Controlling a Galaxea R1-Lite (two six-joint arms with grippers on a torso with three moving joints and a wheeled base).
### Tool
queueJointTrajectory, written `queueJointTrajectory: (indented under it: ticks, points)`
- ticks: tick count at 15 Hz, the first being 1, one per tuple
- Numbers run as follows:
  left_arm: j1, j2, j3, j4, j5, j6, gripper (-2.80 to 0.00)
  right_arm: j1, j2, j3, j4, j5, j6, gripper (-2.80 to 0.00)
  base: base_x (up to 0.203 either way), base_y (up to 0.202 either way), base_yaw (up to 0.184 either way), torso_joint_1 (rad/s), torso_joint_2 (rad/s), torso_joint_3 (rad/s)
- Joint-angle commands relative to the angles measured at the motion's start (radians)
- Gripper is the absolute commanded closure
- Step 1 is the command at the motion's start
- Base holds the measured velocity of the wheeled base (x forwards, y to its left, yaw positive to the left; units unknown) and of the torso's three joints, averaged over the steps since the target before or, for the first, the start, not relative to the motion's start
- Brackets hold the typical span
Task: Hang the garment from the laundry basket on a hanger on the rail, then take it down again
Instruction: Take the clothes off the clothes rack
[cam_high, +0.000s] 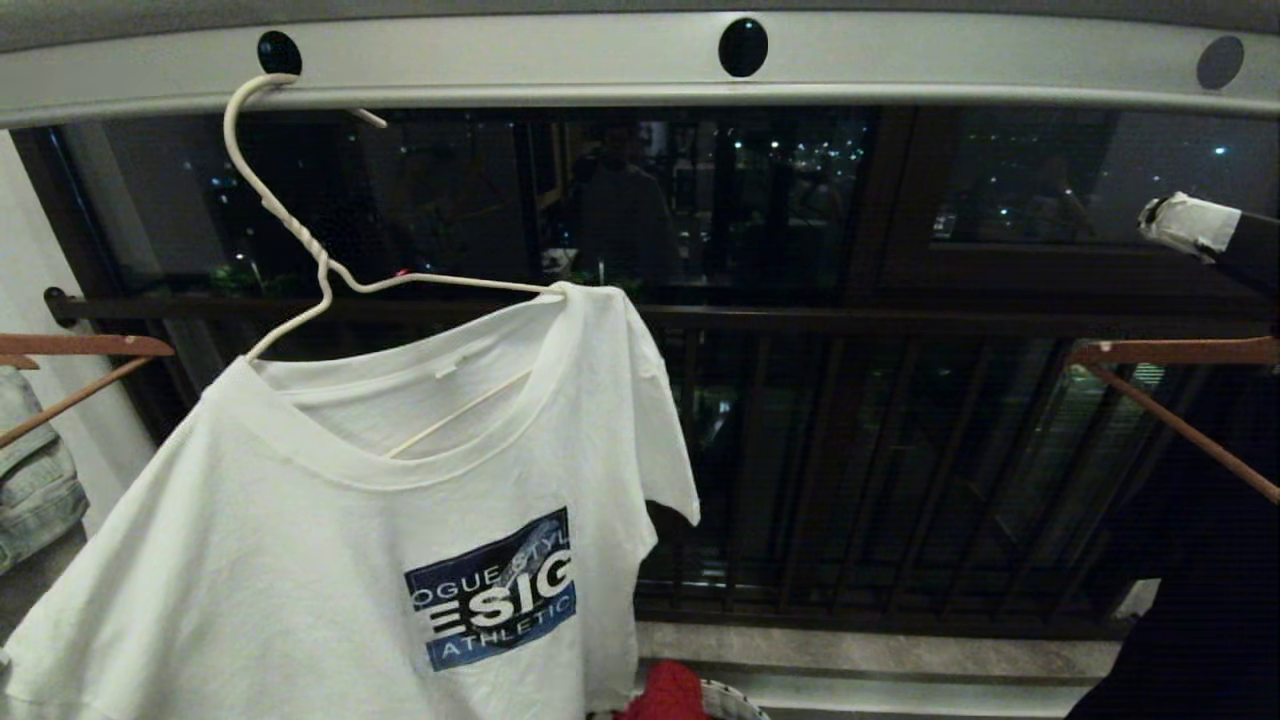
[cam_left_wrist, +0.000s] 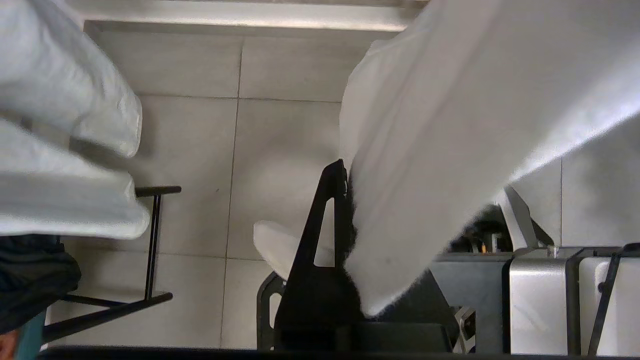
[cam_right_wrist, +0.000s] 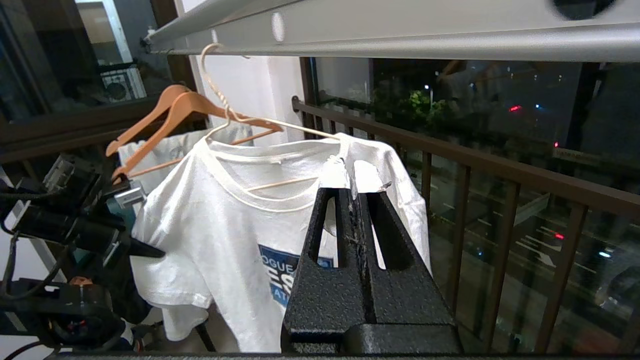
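Observation:
The white garment (cam_high: 300, 560) with its blue chest print hangs tilted on the thin white hanger (cam_high: 300, 235), whose hook sits over the grey rail (cam_high: 600, 65) by a black hole. In the left wrist view my left gripper (cam_left_wrist: 345, 172) is shut on a fold of the garment (cam_left_wrist: 425, 165); one black finger (cam_left_wrist: 327, 220) shows and the other is hidden by cloth. My right gripper (cam_right_wrist: 352, 175) is shut on nothing and stays off to the right of the garment (cam_right_wrist: 210, 215); its taped tip (cam_high: 1190, 225) shows in the head view. Only a bit of the laundry basket's rim (cam_high: 735, 702) shows, at the bottom edge.
Brown wooden hangers hang at the left (cam_high: 80, 345) and right (cam_high: 1180, 352). Pale denim jeans (cam_high: 35, 470) hang at the far left. A red cloth (cam_high: 665, 692) lies by the basket. The dark balcony railing (cam_high: 900, 320) runs behind, and a black frame (cam_left_wrist: 150, 240) stands on the tiled floor.

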Motion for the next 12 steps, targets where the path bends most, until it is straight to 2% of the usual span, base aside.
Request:
queueJointTrajectory:
  ticks: [1, 10, 12]
  points:
    - [0.001, -0.009, 0.023, 0.004, 0.000, 0.001, 0.00, 0.002, 0.001, 0.000, -0.004, 0.006, 0.002, 0.00, 0.000, 0.000, 0.000, 0.000, 0.00, 0.000]
    - [0.001, -0.042, 0.117, 0.006, 0.018, -0.001, 0.00, 0.002, 0.000, 0.000, -0.004, 0.007, 0.002, 0.00, 0.000, 0.000, 0.000, 0.000, 0.00, 0.000]
    - [0.001, -0.052, 0.125, 0.049, 0.031, 0.000, 0.00, 0.002, 0.000, 0.000, -0.004, 0.007, 0.002, 0.00, 0.000, 0.000, 0.000, 0.000, 0.00, 0.000]
